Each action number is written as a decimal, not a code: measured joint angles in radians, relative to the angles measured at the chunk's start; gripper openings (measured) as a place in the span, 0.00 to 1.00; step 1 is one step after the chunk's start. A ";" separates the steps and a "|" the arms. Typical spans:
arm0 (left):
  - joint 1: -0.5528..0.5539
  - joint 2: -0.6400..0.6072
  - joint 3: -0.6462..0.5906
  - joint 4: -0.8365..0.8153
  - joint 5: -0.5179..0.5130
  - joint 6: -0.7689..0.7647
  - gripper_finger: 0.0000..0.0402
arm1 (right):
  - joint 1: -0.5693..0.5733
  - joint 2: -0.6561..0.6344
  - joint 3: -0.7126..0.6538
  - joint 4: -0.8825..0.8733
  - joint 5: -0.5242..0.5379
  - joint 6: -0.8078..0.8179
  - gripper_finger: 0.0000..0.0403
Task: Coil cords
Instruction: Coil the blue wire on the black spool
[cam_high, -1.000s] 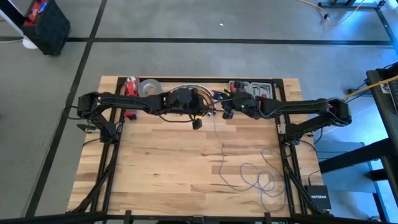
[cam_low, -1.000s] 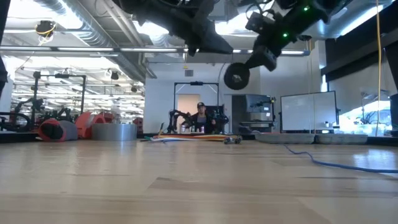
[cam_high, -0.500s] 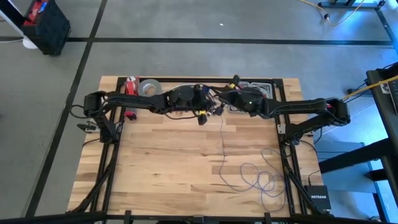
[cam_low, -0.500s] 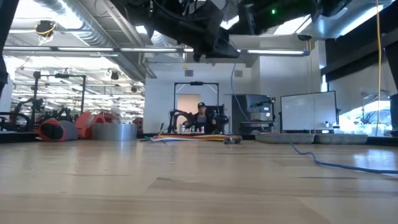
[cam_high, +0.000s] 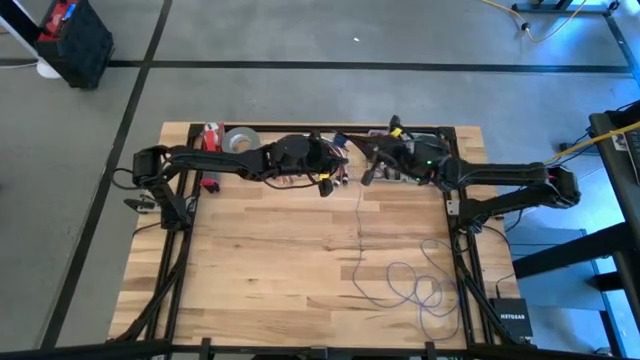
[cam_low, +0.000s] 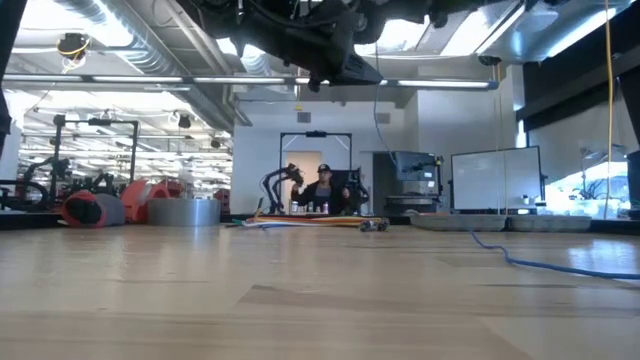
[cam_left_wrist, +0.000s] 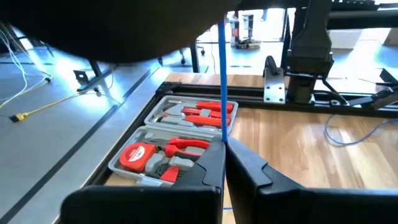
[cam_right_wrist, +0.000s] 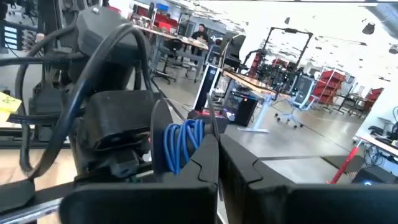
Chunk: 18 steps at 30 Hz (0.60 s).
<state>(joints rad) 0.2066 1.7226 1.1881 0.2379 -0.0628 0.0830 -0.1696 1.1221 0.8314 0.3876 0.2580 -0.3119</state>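
Fingers of my left gripper (cam_left_wrist: 224, 163) are pinched tight on the cord (cam_left_wrist: 221, 81), which rises from between them as a taut, thin blue line in the left wrist view. My right gripper (cam_right_wrist: 217, 163) is clamped shut too, and just past its tips sits a small bundle of blue loops (cam_right_wrist: 181, 144), wound on a black spool; whether my right fingers actually pinch the wire there I cannot tell. Both grippers meet high above the far edge of the table (cam_high: 250, 270), near the middle. From there the cord drops straight down and runs along the wood to a loose tangle of loops (cam_high: 425, 285) near the front right corner, well apart from my grippers, so by my judgement most of its length is not wound yet. To do this step well, I think I should keep the left pinch firm as an anchor, draw slack up gently, and lay each new turn beside the last one, all about the same size, without yanking the tangle into a knot. The wire looks very thin, smooth and limp, likely to slip and spring open if released. Below my left gripper lies an open grey tool case (cam_left_wrist: 180, 134) with red-handled tools in moulded slots. A grey roll of tape (cam_high: 238, 140) rests on the far edge.
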 joint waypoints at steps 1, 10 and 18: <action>0.000 0.000 0.000 0.000 0.000 0.000 0.00 | 0.000 -0.013 0.000 -0.005 -0.003 0.001 0.01; 0.000 0.015 -0.012 -0.063 0.000 0.003 0.00 | 0.000 -0.130 0.011 0.060 -0.019 0.006 0.01; 0.006 0.028 -0.008 -0.041 -0.003 0.009 0.00 | 0.000 -0.168 0.005 0.023 -0.028 0.005 0.01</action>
<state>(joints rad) 0.2123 1.7501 1.1800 0.1968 -0.0654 0.0918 -0.1696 0.9544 0.8361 0.4107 0.2302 -0.3070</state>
